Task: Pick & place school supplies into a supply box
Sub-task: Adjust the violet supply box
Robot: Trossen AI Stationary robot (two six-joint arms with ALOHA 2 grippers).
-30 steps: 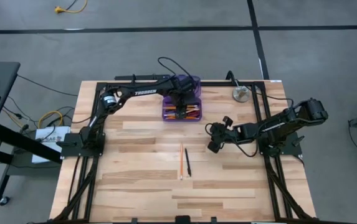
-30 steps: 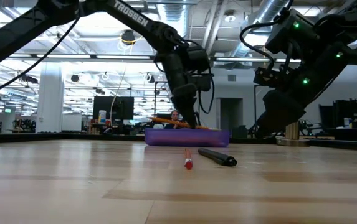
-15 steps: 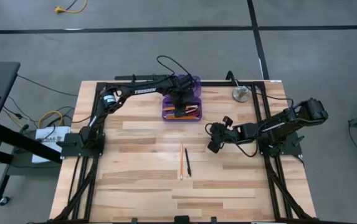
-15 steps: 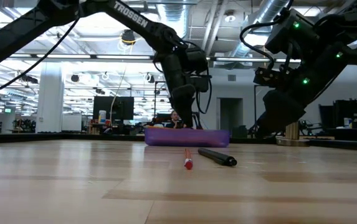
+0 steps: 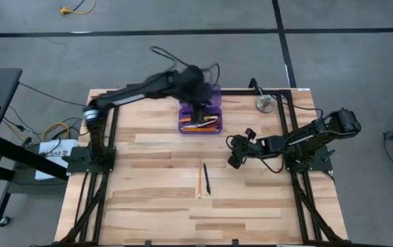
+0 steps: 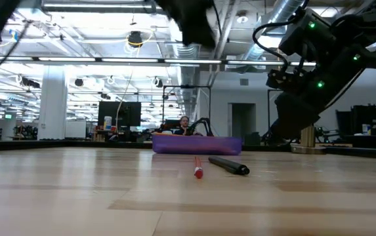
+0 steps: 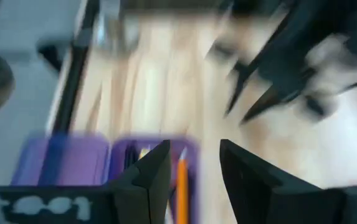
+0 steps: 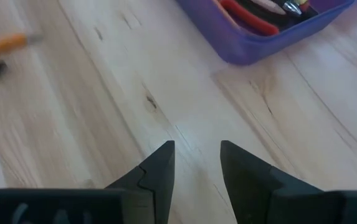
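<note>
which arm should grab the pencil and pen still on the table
Probably the right: the right gripper hangs open, low and beside the orange pencil and black pen. The left gripper is open, up over the supply box.

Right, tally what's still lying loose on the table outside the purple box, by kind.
Orange pencil: 1
Black pen: 1
Round metal disc: 1
Total: 3 loose things. The contents of the purple box are not counted.
</note>
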